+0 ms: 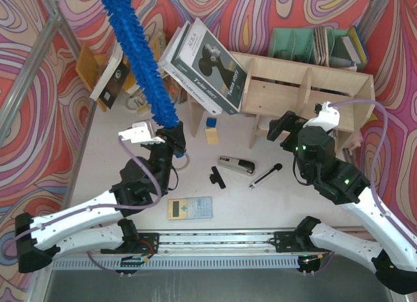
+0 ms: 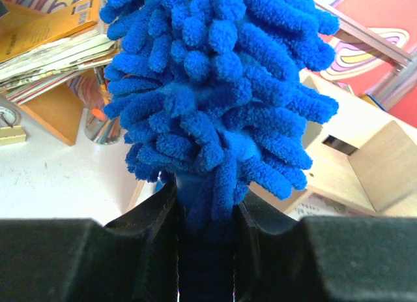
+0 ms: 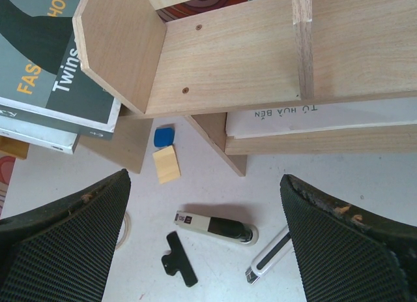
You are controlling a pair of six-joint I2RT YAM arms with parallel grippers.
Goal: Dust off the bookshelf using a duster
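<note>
The white table [image 1: 104,165] carries everything, and the biggest thing on it is the bookshelf [image 1: 306,87], a long pale plywood unit lying across the far right with upright dividers between open compartments; the right wrist camera looks straight at its board and one divider [image 3: 247,60]. The duster [image 1: 140,47] is held in the air to the left of the shelf. Its blue fluffy length slants up and leftwards out of the top of the overhead view, and the shaggy fibres fill most of the left wrist view [image 2: 215,87]. A stack of large books [image 1: 208,67] with a grey cover reading "Twins story" leans against the shelf's left end, just right of the duster; whether the fibres brush it cannot be told. The left gripper [image 1: 171,134] is clamped on the duster's short handle, its dark fingers [image 2: 150,217] pressed to either side just below the fluff. The right gripper [image 1: 287,126] hangs in front of the shelf with its jaws spread wide and nothing between them, the table showing in the gap [image 3: 203,184]. Between the two arms lies a calculator [image 1: 190,208] near the front edge. Beyond it are a stapler [image 1: 236,165], a black-and-white utility knife just to its right and a black clip [image 1: 217,177] to its left. Under the leaning books sit a small yellow block [image 1: 212,135] and a smaller blue block [image 1: 210,122].
</note>
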